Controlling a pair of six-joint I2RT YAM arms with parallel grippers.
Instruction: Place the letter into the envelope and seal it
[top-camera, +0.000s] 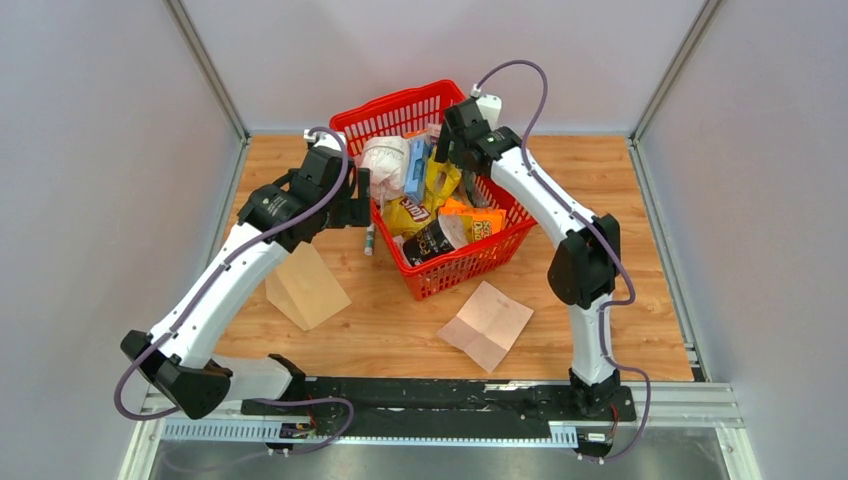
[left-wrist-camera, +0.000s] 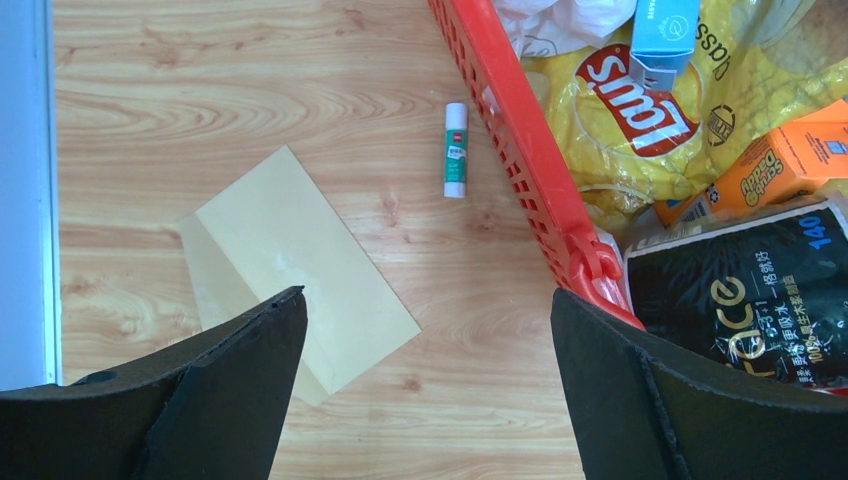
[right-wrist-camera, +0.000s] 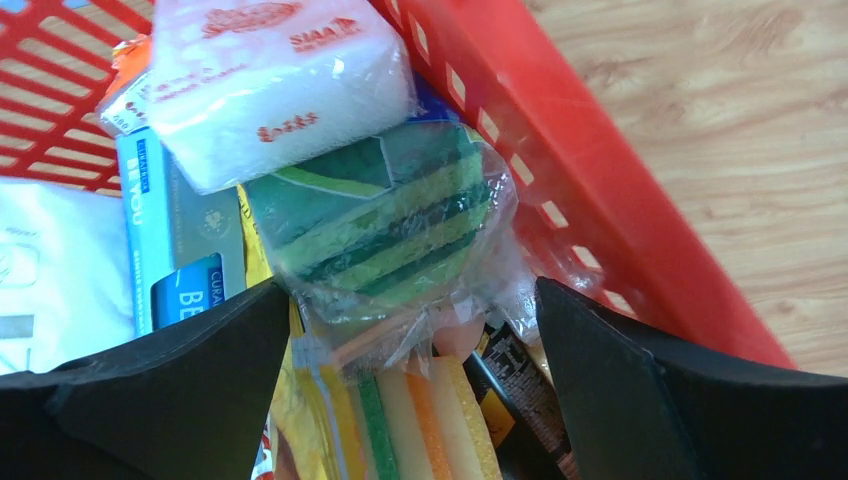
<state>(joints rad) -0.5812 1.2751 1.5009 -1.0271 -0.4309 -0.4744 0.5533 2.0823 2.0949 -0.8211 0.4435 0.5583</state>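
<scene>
The envelope (top-camera: 308, 290) is a flat tan kraft rectangle lying on the wooden table at the left, its near corner under my left arm. From the left wrist it shows as the envelope (left-wrist-camera: 290, 255), flap side to the left, ahead of the left finger. The letter (top-camera: 487, 323), a pale creased sheet, lies at the front right of the table, near the right arm's base. My left gripper (top-camera: 357, 205) hovers open beside the basket's left wall, and the left gripper (left-wrist-camera: 428, 300) has bare wood and part of the envelope in view between its fingers. My right gripper (top-camera: 452, 160) hangs open over the basket's contents, and the right gripper (right-wrist-camera: 412, 290) holds nothing.
A red plastic basket (top-camera: 462, 264) full of snack bags, boxes and sponge packs (right-wrist-camera: 385, 220) stands at the back centre. A white-and-green glue stick (left-wrist-camera: 455, 150) lies on the wood just left of the basket wall (left-wrist-camera: 530, 170). Grey walls enclose the table.
</scene>
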